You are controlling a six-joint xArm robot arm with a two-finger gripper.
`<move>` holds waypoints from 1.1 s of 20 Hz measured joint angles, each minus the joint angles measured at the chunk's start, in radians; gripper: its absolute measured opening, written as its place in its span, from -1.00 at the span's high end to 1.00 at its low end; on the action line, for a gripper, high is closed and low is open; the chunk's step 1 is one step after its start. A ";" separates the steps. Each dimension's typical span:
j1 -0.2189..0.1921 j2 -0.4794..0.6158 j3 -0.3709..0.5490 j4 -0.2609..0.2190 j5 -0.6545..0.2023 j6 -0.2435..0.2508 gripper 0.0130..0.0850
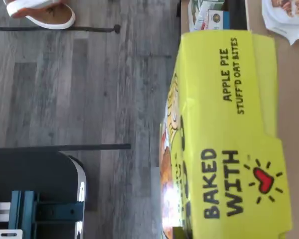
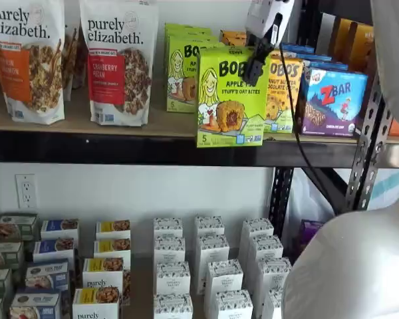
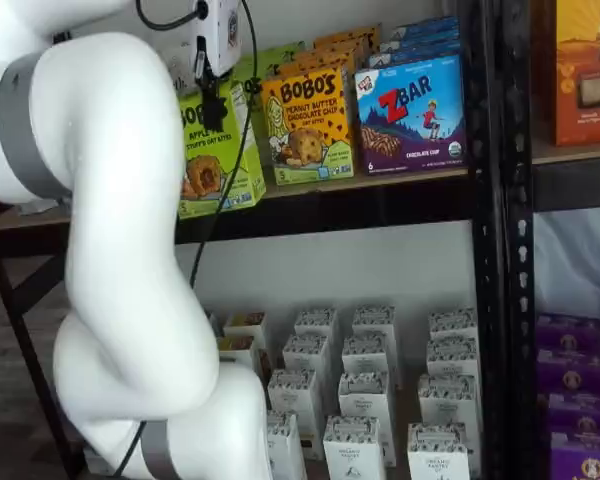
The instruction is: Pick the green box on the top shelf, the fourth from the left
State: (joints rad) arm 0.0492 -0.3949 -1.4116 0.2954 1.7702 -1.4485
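We judge the pull-out step is in hand: the gripper [image 2: 255, 66] is clamped on the green box [image 2: 231, 97], which juts past the front beam of the top shelf [image 2: 86, 126] (its base perhaps just off the board; hard to tell). Next we need a straight retreat, clear of the yellow-orange Bobo's box [image 3: 307, 122].

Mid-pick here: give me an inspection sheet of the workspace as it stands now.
Surface: top shelf, tan board on a black beam.
Job's things: green box pulled forward, its base over the shelf's front edge, ahead of the other green boxes.
Clutter: granola bags, yellow-orange box, blue box; small white cartons below.
Grippers: gripper shut on the green box from above.
Cables: black cable hangs beside the gripper.
Surroundings: grey wood floor, wall outlet.
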 joint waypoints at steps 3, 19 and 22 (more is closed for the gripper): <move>-0.013 -0.020 0.028 -0.001 0.001 -0.015 0.56; -0.058 -0.097 0.146 0.004 -0.016 -0.068 0.56; -0.063 -0.103 0.156 0.004 -0.017 -0.074 0.56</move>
